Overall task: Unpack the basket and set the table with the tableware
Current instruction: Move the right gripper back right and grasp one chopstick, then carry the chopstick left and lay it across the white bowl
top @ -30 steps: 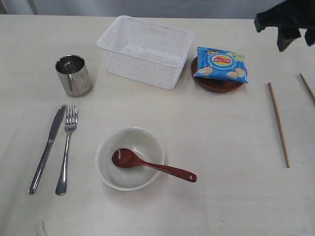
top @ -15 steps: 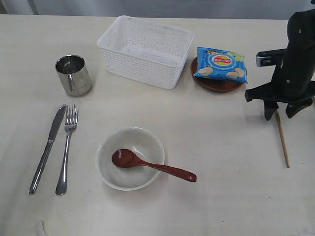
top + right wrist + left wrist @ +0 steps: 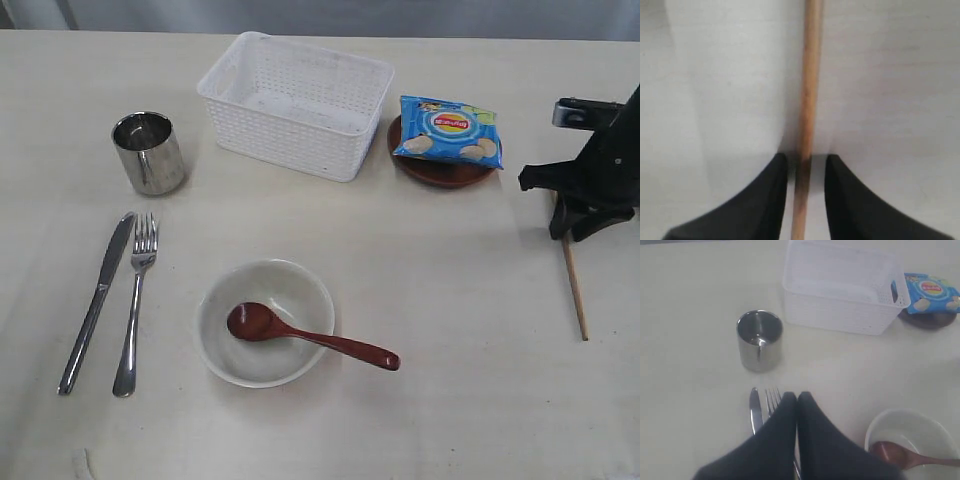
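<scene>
The white basket (image 3: pixel 295 100) stands empty at the back of the table (image 3: pixel 450 400). Laid out in front of it are a steel cup (image 3: pixel 148 152), a knife (image 3: pixel 95 300), a fork (image 3: pixel 135 305) and a pale bowl (image 3: pixel 290 290) holding a dark red spoon (image 3: pixel 310 340). At the far right lies a wooden chopstick (image 3: pixel 575 290). My right gripper (image 3: pixel 570 232) is down over its far end. In the right wrist view the chopstick (image 3: pixel 810 75) runs between the jaws of that gripper (image 3: pixel 806 157), with a thin gap on each side. My left gripper (image 3: pixel 797 396) is shut and empty above the fork (image 3: pixel 772 397).
A blue chips bag (image 3: pixel 448 130) lies on the reddish-brown plate (image 3: pixel 440 172) just right of the basket. The left wrist view also shows the cup (image 3: pixel 759 340), the basket (image 3: pixel 840 315) and the bowl (image 3: pixel 905 430).
My right arm came down from the top right corner onto the chopstick, and its jaws have narrowed around it. Everything else stayed put.
</scene>
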{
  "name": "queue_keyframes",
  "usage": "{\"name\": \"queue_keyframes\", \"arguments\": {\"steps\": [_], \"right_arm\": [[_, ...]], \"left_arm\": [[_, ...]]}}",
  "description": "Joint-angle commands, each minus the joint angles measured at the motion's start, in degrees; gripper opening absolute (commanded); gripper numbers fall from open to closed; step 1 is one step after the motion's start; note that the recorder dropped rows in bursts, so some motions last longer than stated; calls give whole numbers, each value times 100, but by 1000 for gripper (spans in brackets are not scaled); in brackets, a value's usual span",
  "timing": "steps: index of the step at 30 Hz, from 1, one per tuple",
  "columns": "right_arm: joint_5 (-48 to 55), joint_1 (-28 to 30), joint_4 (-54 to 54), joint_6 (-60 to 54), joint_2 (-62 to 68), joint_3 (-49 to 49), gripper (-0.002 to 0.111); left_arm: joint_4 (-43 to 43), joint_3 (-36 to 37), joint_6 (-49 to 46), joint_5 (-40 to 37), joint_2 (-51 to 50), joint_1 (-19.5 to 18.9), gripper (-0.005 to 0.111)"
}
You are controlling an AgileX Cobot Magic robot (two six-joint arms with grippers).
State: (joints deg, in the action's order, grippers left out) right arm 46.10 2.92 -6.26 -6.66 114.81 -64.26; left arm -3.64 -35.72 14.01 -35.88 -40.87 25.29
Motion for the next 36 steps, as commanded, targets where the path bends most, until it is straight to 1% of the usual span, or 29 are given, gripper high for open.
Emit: {"name": "queue_keyframes", "arguments": {"steps": [1, 2, 4, 10, 14, 17, 20, 24, 29, 32, 36], "right_arm": [[-121, 9, -229, -179, 424, 75, 18], [-107, 9, -229, -179, 424, 75, 9], [-82, 9, -217, -167, 364, 75, 0], [-43, -14, -331, 5, -213, 75, -1], [-19, -248, -496, -24, -846, 75, -1], [-5, -694, -547, -21, -1340, 75, -1], [112, -1284, -547, -21, -1730, 48, -1], [576, -2204, -663, 40, -2058, -195, -1], [1251, -3152, -854, 40, -2170, -611, -1], [1553, -3608, -982, 40, -2170, -866, -1], [1734, -3974, -1500, 22, -2170, -990, -1]], "left_arm": [[1, 24, -25, 40, 21, 36, 0], [-11, 24, -25, 40, 21, 36, 0], [-11, 24, -25, 40, 21, 36, 0], [-11, 24, -25, 40, 21, 36, 0], [2, 24, -25, 40, 21, 36, 0], [2, 24, -25, 29, 21, 36, 0], [2, 24, -25, 17, 21, 36, 0], [42, 24, -25, 3, 21, 36, 0], [42, 24, -25, 3, 21, 36, 0], [42, 24, -25, 3, 21, 36, 0], [42, 24, -25, 3, 21, 36, 0]]}}
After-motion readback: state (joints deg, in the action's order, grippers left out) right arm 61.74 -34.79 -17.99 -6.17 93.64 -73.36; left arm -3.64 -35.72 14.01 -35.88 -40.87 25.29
